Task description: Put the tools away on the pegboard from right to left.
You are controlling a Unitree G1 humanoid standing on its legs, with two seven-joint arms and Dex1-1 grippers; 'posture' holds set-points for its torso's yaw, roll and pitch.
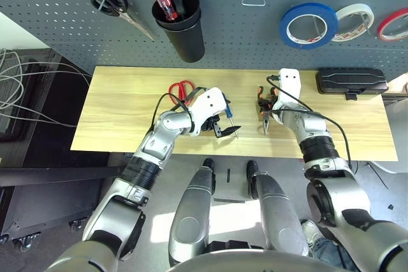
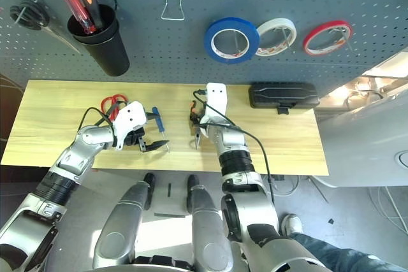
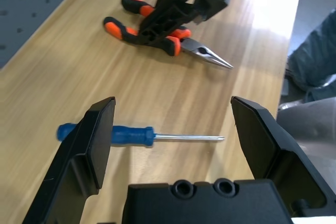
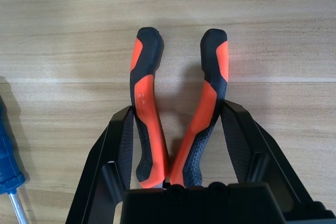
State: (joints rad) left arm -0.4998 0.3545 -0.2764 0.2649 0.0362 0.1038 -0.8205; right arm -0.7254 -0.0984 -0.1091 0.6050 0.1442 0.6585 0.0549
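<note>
Just beside the pliers (image 4: 173, 114) that the right jaws straddle lies the screwdriver (image 3: 110, 134), under the left's parted jaws.

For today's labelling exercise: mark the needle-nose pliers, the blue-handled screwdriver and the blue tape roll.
needle-nose pliers (image 4: 146, 98): right wrist view, on one orange handle.
blue-handled screwdriver (image 3: 128, 134): left wrist view, on the handle.
blue tape roll (image 1: 292, 19): left eye view, on the roll's blue band.
</note>
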